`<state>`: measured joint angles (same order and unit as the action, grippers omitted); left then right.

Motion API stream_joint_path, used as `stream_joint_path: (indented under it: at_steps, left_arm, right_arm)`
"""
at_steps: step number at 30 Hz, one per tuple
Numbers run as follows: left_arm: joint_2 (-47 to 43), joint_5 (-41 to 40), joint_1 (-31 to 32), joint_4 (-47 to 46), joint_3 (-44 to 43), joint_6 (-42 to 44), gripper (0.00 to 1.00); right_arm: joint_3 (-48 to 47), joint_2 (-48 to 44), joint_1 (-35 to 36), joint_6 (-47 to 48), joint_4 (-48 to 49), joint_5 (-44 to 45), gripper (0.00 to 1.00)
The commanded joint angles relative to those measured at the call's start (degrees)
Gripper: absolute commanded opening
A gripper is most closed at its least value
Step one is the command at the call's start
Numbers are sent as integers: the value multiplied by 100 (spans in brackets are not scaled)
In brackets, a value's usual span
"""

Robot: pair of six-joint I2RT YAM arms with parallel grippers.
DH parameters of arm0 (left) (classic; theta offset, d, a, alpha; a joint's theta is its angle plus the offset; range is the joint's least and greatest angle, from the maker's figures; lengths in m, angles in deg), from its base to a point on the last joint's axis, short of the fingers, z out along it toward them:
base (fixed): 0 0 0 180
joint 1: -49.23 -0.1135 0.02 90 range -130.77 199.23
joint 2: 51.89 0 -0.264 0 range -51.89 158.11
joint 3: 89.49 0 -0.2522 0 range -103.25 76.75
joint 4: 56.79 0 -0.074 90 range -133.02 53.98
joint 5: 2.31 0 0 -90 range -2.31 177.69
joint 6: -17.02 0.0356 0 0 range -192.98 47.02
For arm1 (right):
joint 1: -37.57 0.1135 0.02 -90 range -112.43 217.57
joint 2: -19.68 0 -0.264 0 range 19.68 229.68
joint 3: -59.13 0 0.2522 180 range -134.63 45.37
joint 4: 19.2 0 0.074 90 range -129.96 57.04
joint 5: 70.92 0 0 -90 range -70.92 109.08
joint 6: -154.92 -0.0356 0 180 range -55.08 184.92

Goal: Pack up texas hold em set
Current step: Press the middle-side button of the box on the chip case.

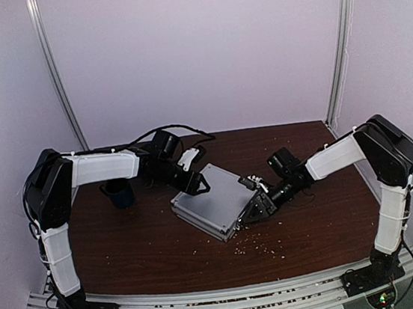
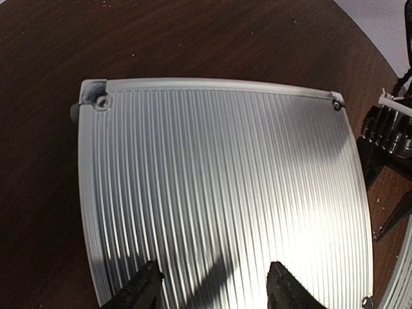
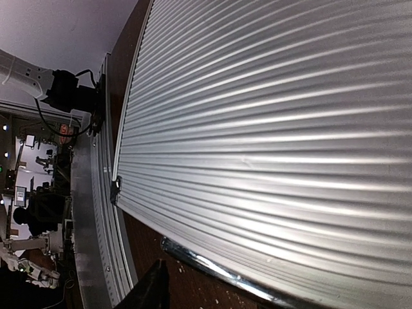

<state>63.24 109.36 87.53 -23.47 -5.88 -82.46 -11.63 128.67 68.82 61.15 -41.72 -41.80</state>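
The silver aluminium briefcase (image 1: 208, 199) lies flat in the middle of the overhead frame, on the dark wooden table (image 1: 142, 245). It is turned at an angle, with its ribbed lid facing up and apparently shut. None of its contents show in any view.

The left gripper (image 1: 193, 184) sits at the case's upper-left edge. In its wrist view the ribbed lid (image 2: 219, 180) fills most of the frame, with a rivet (image 2: 102, 100) at the upper-left corner. The left gripper (image 2: 215, 291) comes in at the bottom edge with its two dark fingers (image 2: 145, 290) standing apart. Only bare lid shows between them, so the claw is part-way open and has hold of nothing.

The right gripper (image 1: 256, 203) is at the case's right edge, just right of centre in the overhead view. Its wrist camera is so close that the ribbed metal (image 3: 277, 129) covers more than half the frame, and only one dark finger (image 3: 151, 288) pokes in at the lower left. I cannot tell from here whether that claw is gripping the case or merely resting against it.

A dark blue mug (image 1: 119, 194) stands left of centre, under the left arm and well apart from the case. Pale specks (image 1: 259, 247) are scattered on the wood just below the case.
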Motion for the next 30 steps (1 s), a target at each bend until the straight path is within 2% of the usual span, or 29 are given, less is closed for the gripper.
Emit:
stream_joint_path:
  at_steps: [1,30]
  left_arm:
    - [434,-64,30,630,195,16,57]
    - [467,-40,28,632,197,35,57]
  right_arm:
    - [-238,130,-32,-170,484,-12,47]
    - [-127,-302,-57,-530,1187,-357,46]
